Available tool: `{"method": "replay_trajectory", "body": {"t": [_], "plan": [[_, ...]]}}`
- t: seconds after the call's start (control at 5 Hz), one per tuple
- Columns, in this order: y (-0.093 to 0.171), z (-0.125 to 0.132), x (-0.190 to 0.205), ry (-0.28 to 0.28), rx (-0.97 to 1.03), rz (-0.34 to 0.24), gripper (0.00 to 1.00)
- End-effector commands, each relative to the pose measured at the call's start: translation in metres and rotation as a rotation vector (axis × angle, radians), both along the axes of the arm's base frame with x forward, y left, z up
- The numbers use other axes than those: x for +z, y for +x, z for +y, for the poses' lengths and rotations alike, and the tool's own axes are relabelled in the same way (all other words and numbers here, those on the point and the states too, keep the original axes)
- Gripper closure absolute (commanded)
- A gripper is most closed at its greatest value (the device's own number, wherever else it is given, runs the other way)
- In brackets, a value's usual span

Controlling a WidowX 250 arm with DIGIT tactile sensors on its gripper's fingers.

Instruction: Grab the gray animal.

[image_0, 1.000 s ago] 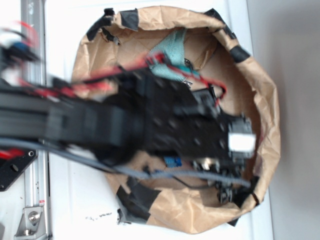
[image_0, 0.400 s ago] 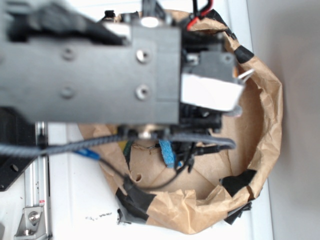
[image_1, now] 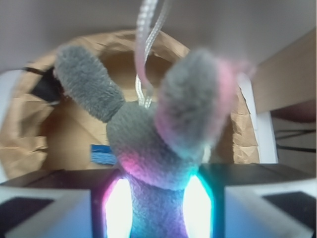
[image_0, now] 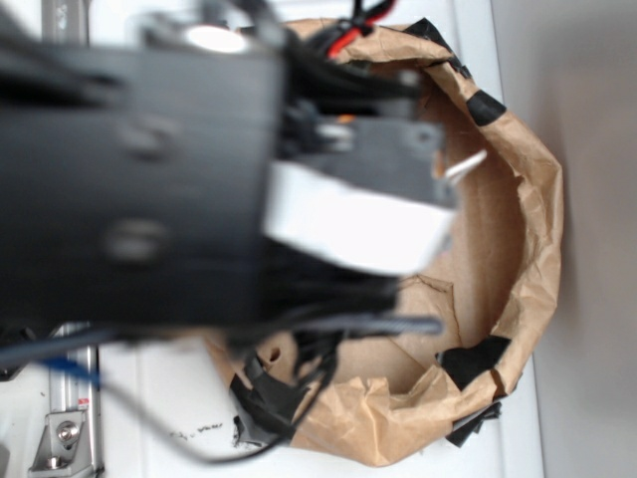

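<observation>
The gray animal [image_1: 158,163] is gripped between the jaws of the gripper [image_1: 157,203], its 2 ears raised beyond them. Below the jaws, a blue sponge [image_1: 103,154] is seen lying inside the brown paper bowl [image_1: 29,134].

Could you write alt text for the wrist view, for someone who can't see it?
A gray plush animal with two long ears, one lined pink, is pinched between the gripper fingers. Below it sit a brown paper basket and a blue sponge.
</observation>
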State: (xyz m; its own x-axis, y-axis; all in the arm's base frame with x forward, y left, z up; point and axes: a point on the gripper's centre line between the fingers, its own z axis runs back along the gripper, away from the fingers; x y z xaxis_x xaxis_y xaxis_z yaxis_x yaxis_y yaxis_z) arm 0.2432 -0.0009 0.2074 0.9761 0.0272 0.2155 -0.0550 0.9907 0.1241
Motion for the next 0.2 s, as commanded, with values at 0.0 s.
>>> {"method": "replay_trajectory", "body": {"t": [0.0], "plan": [[-0.0041,0.0064,0.0193,-0.028,0.041,-0.051,1.00]]}}
